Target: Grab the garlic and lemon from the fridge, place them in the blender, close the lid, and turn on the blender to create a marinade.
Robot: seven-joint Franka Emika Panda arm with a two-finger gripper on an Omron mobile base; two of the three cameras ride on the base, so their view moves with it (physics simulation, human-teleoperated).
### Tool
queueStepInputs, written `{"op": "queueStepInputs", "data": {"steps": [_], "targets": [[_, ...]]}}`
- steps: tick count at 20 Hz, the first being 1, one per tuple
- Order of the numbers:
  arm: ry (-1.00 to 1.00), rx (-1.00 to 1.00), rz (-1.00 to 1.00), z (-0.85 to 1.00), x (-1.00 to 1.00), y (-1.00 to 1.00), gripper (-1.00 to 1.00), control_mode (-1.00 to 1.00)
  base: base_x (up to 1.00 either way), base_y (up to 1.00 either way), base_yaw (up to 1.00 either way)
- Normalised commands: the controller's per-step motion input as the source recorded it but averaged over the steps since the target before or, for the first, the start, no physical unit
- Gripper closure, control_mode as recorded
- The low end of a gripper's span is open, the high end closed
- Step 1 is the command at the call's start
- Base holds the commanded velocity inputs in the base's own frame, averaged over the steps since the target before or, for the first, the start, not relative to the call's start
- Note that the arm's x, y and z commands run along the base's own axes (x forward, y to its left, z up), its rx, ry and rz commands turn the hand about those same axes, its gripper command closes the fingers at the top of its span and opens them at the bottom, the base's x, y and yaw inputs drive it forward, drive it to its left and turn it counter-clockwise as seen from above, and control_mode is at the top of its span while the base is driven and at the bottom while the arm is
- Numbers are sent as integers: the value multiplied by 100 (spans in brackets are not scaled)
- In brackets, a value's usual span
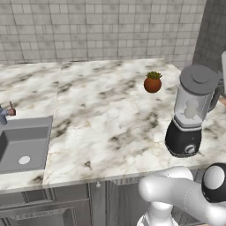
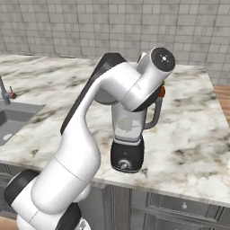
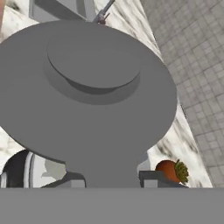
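Observation:
The blender stands near the counter's right front, with a glossy black base (image 1: 183,139) (image 2: 127,157) and a clear jar (image 1: 190,106) (image 2: 130,123). Pale rounded pieces show through the jar wall; I cannot tell garlic from lemon. The dark grey lid (image 1: 199,79) (image 3: 87,87) rests on the jar's mouth, slightly tilted. In the hand view its side tab runs down between my fingertips (image 3: 151,178), and my gripper (image 3: 111,180) is shut on it. In the right base view my arm covers the jar's top. The fridge is out of view.
A small potted plant (image 1: 152,82) (image 3: 171,170) stands behind the blender. A steel sink (image 1: 24,145) (image 2: 13,119) with a faucet (image 1: 4,114) is set into the counter at the left. A tiled wall closes the back, and the counter's edge lies just in front of the blender base.

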Motion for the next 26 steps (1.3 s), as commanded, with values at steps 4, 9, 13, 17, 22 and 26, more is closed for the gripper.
{"op": "queueStepInputs", "data": {"steps": [4,9,13,17,22,26], "targets": [[7,0,0,-4,14,-24,100,-100,0,0,0],[10,0,0,-1,47,-50,100,-100,0,0,0],[3,0,0,0,41,-44,100,-100,0,0,0],[0,0,0,-5,21,-11,100,-100,0,0,0],[-2,0,1,-28,2,27,100,-100,0,0,0],[-6,0,8,-5,0,42,100,-100,0,0,0]]}}
